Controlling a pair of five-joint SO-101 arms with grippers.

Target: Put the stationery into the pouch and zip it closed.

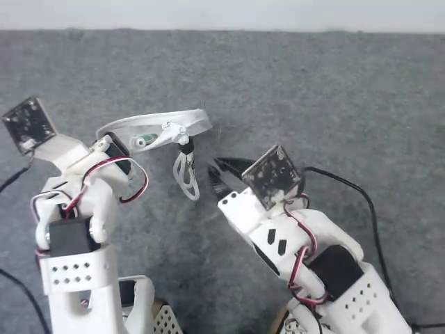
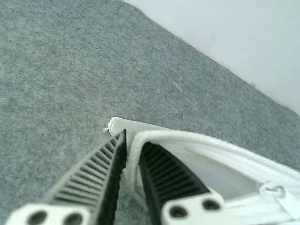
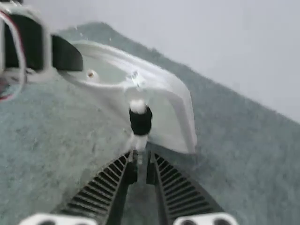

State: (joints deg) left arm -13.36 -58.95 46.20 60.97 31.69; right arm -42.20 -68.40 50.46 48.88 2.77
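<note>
We see a fuzzy grey cloth cover (image 1: pixel 313 83) over the whole table. It looks like short carpet. Along its far edge there is a plain white wall (image 1: pixel 222 14). A thin black cable (image 1: pixel 365 198) curves over the grey cover beside the right arm.

The soft white zip pouch (image 1: pixel 156 131) sits on the grey cover, in front of the two arms and closer to the left one. Its mouth is open in a long oval. A small greenish thing (image 1: pixel 146 139) shows inside, but we cannot tell what it is.

The left claw (image 2: pixel 132 140) is clamped on the pouch's rim at one end. One black ribbed finger is outside the rim and the other is inside.

A white pull cord (image 1: pixel 188 177) hangs from the pouch's zip, with a round black bead (image 3: pixel 140 119) on it. The right claw (image 3: pixel 139 159) sits just below that bead. Its two fingers are almost together, and the white cord hangs clear to the left of their tips.
</note>
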